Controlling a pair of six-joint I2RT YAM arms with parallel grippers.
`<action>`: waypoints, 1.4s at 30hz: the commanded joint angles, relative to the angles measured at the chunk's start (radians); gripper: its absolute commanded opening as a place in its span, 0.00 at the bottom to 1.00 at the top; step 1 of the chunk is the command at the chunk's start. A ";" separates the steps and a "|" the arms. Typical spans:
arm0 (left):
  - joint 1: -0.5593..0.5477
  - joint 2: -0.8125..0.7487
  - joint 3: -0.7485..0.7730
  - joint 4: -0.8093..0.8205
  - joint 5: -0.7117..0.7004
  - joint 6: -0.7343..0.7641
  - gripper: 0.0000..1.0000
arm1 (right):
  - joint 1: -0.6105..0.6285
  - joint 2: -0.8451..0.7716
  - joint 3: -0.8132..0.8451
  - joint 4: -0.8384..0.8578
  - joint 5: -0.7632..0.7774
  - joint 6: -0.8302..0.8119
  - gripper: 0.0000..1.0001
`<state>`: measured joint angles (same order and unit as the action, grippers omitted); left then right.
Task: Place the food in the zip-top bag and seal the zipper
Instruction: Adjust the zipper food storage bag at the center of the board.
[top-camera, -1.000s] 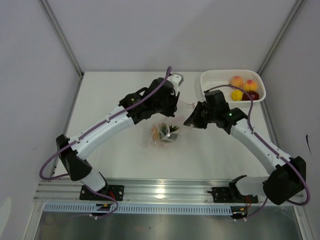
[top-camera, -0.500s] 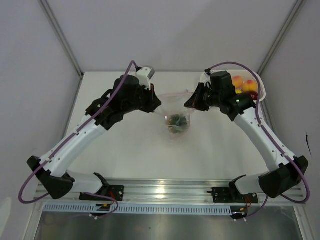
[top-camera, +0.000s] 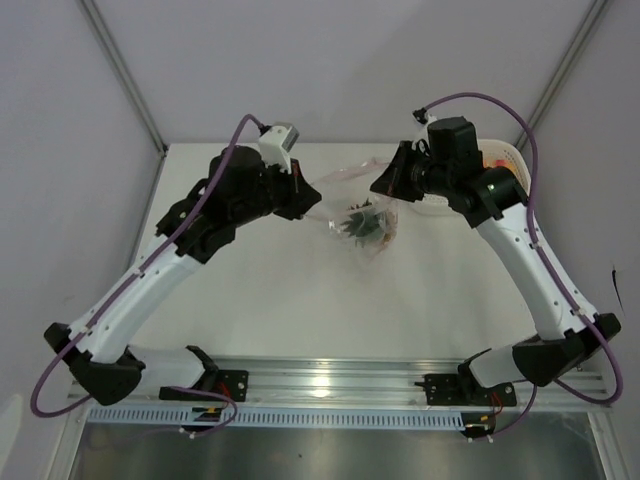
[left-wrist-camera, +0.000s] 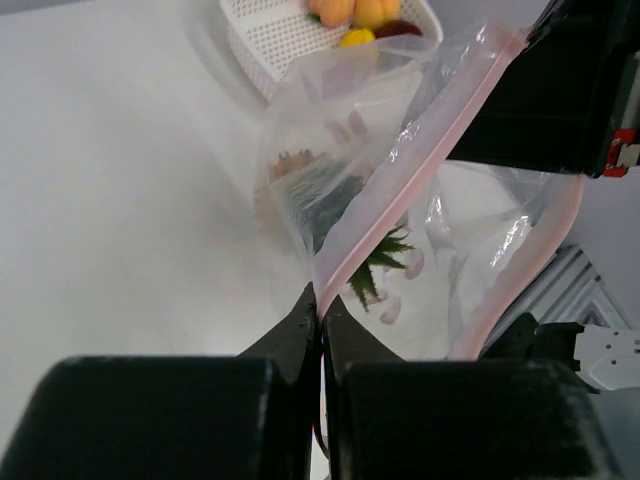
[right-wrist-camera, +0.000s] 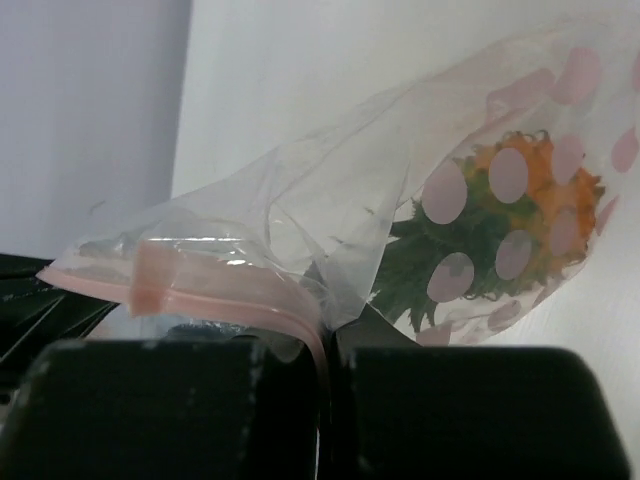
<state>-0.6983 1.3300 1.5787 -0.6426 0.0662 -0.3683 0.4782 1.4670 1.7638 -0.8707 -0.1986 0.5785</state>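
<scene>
While both arms held the bag (top-camera: 360, 215) up off the table (top-camera: 260, 300) near the middle of its far edge, the job looked not yet done. The left gripper (left-wrist-camera: 320, 320) was pinched tight on one end of the bag's mouth, its fingers closed flat on the plastic beside the pink zipper (left-wrist-camera: 420, 170), and the right gripper (right-wrist-camera: 325, 340) was clamped the same way on the other end. Between them the bag hung slack, with its mouth gaping. The left wrist view showed the two sides of the zipper running apart, so nothing was sealed. Only the pineapple (right-wrist-camera: 520, 220) lay inside, sagging in the bottom with its green crown showing through the plastic. The basket (left-wrist-camera: 270, 30) sat at the far right corner, mostly hidden behind the right arm from above, and it held the peaches (left-wrist-camera: 355, 10), the lemon (left-wrist-camera: 357, 38) and the apple (left-wrist-camera: 398, 30). By my reckoning the zipper still had to be pressed shut along its whole length.
</scene>
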 joint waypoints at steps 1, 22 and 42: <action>0.006 -0.092 -0.124 0.101 0.011 -0.021 0.01 | 0.017 -0.046 -0.099 0.024 0.022 -0.035 0.00; 0.005 -0.124 -0.123 0.100 -0.152 -0.035 0.01 | -0.101 0.154 0.028 0.044 -0.085 -0.144 0.04; 0.011 0.167 0.006 0.069 -0.080 -0.152 0.01 | -0.069 0.363 0.258 -0.093 -0.141 -0.239 0.99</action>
<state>-0.6994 1.4635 1.5379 -0.6025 -0.0345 -0.4892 0.4042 1.8793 1.9545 -0.9634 -0.3737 0.3706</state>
